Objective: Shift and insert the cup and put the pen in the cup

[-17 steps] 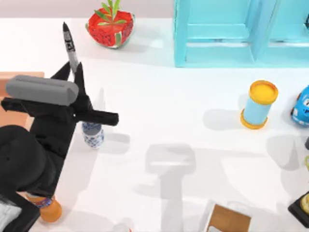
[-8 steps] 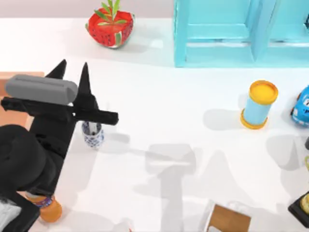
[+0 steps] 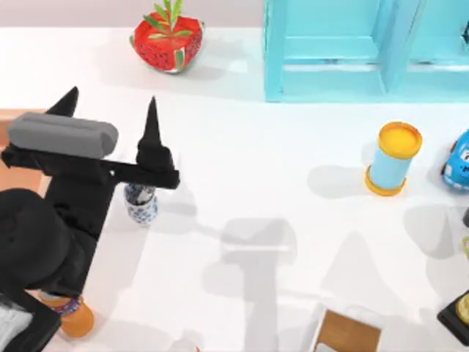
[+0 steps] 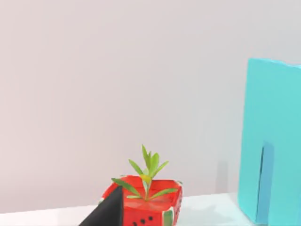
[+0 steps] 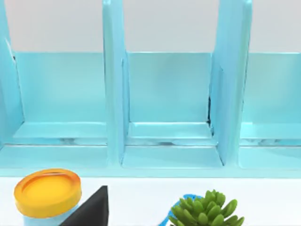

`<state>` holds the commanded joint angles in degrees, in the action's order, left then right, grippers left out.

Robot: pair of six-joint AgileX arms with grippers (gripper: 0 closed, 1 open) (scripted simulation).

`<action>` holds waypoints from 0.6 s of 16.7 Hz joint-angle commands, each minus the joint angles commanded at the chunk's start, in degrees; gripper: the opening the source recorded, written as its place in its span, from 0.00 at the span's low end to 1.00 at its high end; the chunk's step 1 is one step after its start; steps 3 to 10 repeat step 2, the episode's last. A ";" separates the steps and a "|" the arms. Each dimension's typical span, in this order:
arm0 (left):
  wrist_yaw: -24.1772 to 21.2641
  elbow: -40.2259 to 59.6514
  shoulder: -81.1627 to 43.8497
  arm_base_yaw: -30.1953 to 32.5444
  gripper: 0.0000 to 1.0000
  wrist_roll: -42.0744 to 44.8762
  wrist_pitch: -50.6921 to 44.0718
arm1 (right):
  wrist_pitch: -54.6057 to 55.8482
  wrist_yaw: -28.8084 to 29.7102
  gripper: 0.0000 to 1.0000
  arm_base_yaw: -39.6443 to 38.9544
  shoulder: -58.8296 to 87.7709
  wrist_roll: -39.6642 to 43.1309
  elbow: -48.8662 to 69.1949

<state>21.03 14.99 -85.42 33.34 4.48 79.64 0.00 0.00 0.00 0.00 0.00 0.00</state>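
The cup (image 3: 141, 208), small and white with a blue pattern, stands upright at the table's left. The black body of my left arm covers part of it. Its mouth looks dark, and the pen cannot be made out as a separate shape, so it is hidden. My left gripper (image 3: 110, 108) hangs above and just behind the cup, open wide with nothing between its fingers (image 3: 152, 121). One black fingertip (image 4: 109, 213) shows in the left wrist view. A black part of my right gripper (image 5: 90, 208) shows in the right wrist view, facing the shelf.
A strawberry-shaped planter (image 3: 167, 38) stands at the back left and a teal shelf unit (image 3: 330, 51) at the back right. A light-blue cylinder with yellow rims (image 3: 394, 159) and a toy car (image 3: 458, 163) stand at the right. An orange object (image 3: 72, 317) sits near the front left.
One second ago my left gripper held the pen upright above the cup. The pen has since left the fingers, and they have spread wider apart.
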 joint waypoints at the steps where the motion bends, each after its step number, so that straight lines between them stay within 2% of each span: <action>1: 0.00 0.00 0.00 0.00 1.00 0.00 0.00 | 0.00 0.00 1.00 0.00 0.00 0.00 0.00; 10: 0.00 0.00 0.00 0.00 1.00 0.00 0.00 | 0.00 0.00 1.00 0.00 0.00 0.00 0.00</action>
